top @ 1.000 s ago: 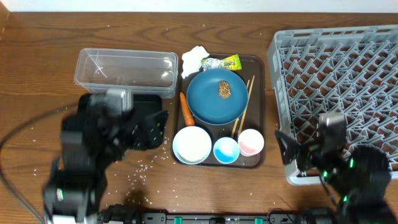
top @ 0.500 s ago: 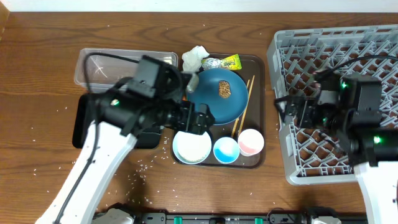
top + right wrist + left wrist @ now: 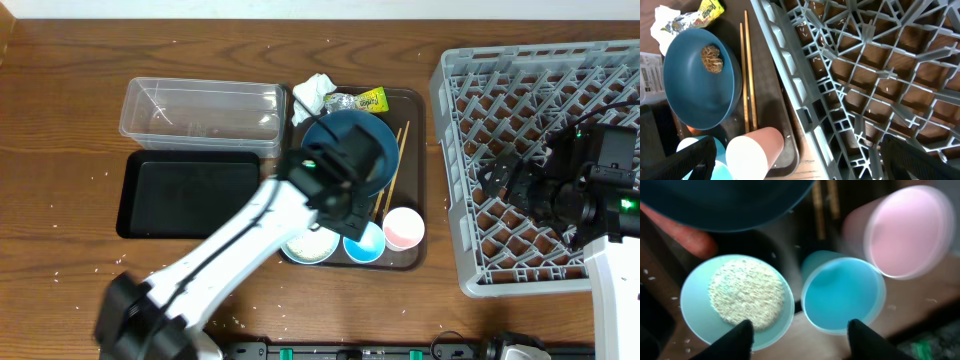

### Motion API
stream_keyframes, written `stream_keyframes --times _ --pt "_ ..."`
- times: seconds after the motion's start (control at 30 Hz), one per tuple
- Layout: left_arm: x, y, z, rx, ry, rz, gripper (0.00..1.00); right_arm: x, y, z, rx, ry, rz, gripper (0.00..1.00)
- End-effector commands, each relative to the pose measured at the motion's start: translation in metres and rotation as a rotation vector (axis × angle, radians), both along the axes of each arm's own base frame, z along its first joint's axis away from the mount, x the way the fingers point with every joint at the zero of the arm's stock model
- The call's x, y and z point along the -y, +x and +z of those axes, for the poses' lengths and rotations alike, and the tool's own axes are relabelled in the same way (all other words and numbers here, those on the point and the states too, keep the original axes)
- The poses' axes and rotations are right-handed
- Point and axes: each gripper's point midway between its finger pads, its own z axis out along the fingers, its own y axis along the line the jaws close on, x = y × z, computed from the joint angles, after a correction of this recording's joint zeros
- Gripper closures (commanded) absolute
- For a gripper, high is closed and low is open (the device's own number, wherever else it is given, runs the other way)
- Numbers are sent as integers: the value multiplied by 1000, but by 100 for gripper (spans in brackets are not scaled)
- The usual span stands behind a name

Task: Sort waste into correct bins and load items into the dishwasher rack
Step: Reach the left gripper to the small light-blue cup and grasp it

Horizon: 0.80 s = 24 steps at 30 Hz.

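Note:
My left gripper (image 3: 800,341) hangs open low over the brown serving tray (image 3: 417,108). One fingertip is over the white bowl (image 3: 737,297), which holds rice (image 3: 746,292). The other is at the rim of the blue cup (image 3: 842,295). Nothing is between the jaws. The pink cup (image 3: 905,230), carrot (image 3: 685,232) and dark-blue plate (image 3: 725,200) lie beyond. My right gripper (image 3: 797,150) stands open and empty over the near left edge of the dishwasher rack (image 3: 865,75). Its view shows the plate (image 3: 700,80) with the brown lump (image 3: 712,59), the chopsticks (image 3: 747,75), the wrapper (image 3: 710,7) and the tissue (image 3: 667,22).
The clear tub (image 3: 200,110) and the black tray (image 3: 190,190) sit left of the serving tray. The rack (image 3: 540,100) fills the right side of the table. Rice grains (image 3: 235,265) are scattered on the wood near the front.
My left arm swung from over the black tray across to the bowl and cups, and its jaws have narrowed. My right arm moved down and shifted a short way over the rack.

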Motion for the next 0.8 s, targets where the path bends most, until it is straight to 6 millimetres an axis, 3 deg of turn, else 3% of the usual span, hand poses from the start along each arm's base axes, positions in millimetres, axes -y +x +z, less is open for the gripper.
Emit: stream_keyframes --times 0.0,0.23,0.33,0.4,0.53,0.63,0.77 --pt "-14 10 -28 18 143 58 42 5 1 4 4 -16 -15 1" --pt "-5 11 -59 -47 165 50 43 5 -1 3 -4 -16 -14 1" --pt "-1 7 -68 -74 155 47 54 5 -2 3 -4 -21 -6 1" --pt "-2 7 -70 -79 158 47 70 5 -2 3 -3 -27 1 1" --pt "-2 7 -70 -78 158 47 81 6 -1 4 0 -29 0 1" --pt "1 3 -70 -98 140 43 85 6 0 4 4 -29 0 1" --pt "8 -6 -69 -153 101 37 83 6 -1 3 0 -29 0 1"
